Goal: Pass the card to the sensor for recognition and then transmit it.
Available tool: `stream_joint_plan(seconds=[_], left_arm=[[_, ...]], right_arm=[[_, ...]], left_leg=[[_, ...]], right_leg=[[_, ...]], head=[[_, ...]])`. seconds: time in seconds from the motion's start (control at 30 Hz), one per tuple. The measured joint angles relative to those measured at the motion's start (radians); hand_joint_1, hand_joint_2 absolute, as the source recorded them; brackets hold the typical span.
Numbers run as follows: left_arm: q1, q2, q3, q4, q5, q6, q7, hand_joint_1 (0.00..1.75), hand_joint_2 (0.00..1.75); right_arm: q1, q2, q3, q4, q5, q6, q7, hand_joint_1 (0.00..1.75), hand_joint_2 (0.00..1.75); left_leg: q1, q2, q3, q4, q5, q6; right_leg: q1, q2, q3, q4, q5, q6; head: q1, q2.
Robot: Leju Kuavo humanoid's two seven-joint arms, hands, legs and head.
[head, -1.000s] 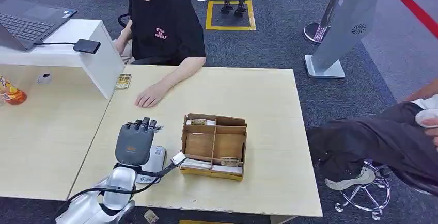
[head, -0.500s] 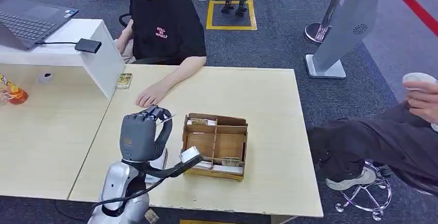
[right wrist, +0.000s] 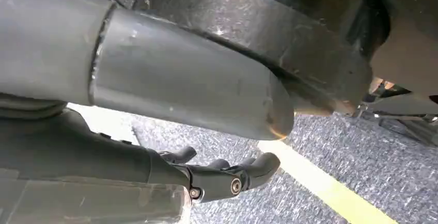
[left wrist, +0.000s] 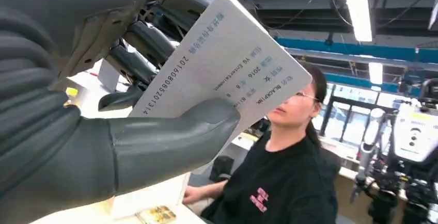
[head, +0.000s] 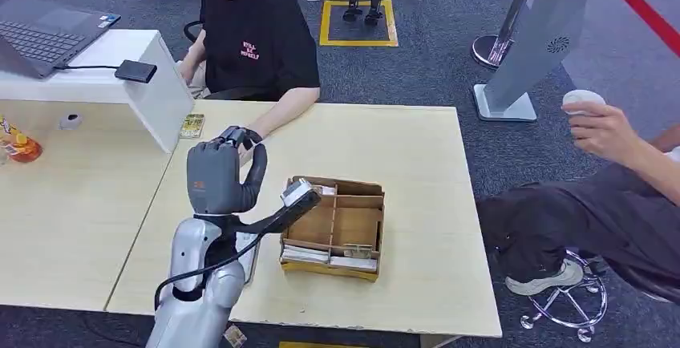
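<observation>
My right hand (right wrist: 227, 175) hangs with dark fingers (right wrist: 261, 164) loosely curled, holding nothing, above grey carpet (right wrist: 289, 193) crossed by a yellow line (right wrist: 330, 190).

Wooden divided box (head: 333, 228) on pale table (head: 417, 163), seated person (head: 257, 39), laptop (head: 40, 35), orange bottle (head: 18, 146)

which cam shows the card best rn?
Left wrist view: the card is close up with its print readable, pinched by the left hand. In the head view the hand's back hides it. The right wrist view faces the floor.
</observation>
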Motion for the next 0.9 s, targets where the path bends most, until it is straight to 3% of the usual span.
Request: stream_joint_plan(seconds=[0.43,0.9], left_arm=[[-0.138,-0.025,0.059,0.223,-0.091,0.04,0.069,1.75,1.75],[-0.213,-0.033,0.103,0.346,-0.145,0.045,0.102,1.75,1.75]], right_arm=[[-0.015,-0.029,0.081,0.059,0.0,-0.013,-0.006,0.0,0.0],[-0.019,-0.05,0.114,0.084,0.0,-0.013,-0.014,0.0,0.0]], left_leg=[[0.0,0.0,0.0,0.0,0.001,0.001],[0.0,0.0,0.0,0.0,0.001,0.001]], right_leg=[[0.0,0.0,0.0,0.0,0.0,0.0],[0.0,0.0,0.0,0.0,0.0,0.0]], head=[[0.0,0.0],[0.0,0.0]])
